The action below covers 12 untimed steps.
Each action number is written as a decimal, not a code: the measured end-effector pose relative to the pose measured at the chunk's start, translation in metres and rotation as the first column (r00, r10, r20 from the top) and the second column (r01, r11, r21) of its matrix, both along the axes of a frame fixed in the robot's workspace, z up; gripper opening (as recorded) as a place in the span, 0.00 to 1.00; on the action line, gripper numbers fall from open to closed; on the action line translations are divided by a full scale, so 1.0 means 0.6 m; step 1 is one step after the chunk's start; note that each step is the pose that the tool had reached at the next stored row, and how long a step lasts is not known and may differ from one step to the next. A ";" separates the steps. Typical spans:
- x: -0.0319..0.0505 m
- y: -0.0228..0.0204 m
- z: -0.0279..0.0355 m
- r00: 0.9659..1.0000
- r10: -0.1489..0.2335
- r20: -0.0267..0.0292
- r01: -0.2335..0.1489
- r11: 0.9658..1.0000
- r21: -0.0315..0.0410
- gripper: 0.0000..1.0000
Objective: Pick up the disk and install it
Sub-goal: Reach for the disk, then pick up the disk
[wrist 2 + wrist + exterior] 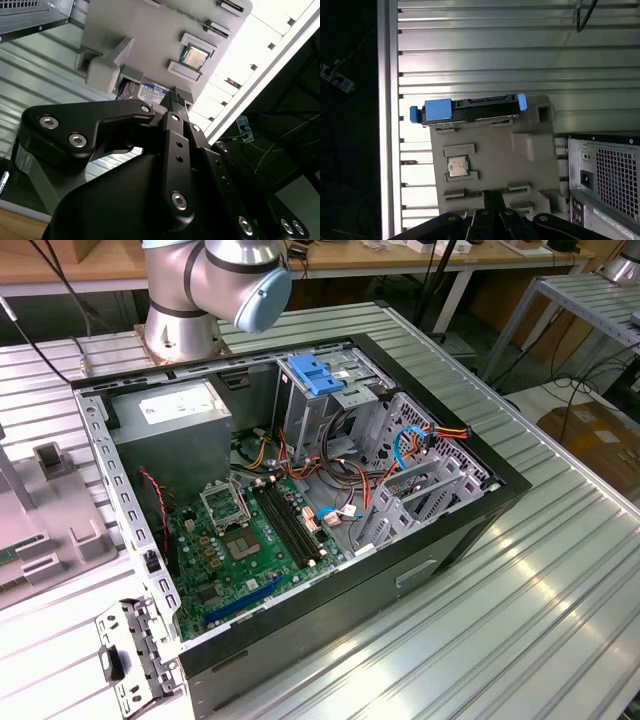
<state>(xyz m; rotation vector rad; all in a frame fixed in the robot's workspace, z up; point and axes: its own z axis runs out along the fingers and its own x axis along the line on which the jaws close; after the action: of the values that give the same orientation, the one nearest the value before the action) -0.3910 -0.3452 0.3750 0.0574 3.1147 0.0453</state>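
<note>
End effector closed down narrow and empty, poised short of the disk.

In both wrist views the end effector (493, 194) (176, 100) has its tips drawn together with nothing between them, at the near end of a grey fixture (490, 150). A processor chip (457, 166) lies in the fixture just ahead of it. Beyond that, apart from the end effector, the disk (470, 109) stands on edge in its blue carrier along the fixture's far end. The ribbed bench (520, 50) stretches past it, with the computer case (605, 175) beside the fixture.
</note>
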 end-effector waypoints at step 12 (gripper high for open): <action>-0.006 0.0277 -0.004 1.000 0.006 0.000 -0.006 1.000 -0.002 0.11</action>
<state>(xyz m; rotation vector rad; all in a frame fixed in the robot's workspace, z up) -0.3945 -0.3285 0.3727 0.0474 3.1150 0.0429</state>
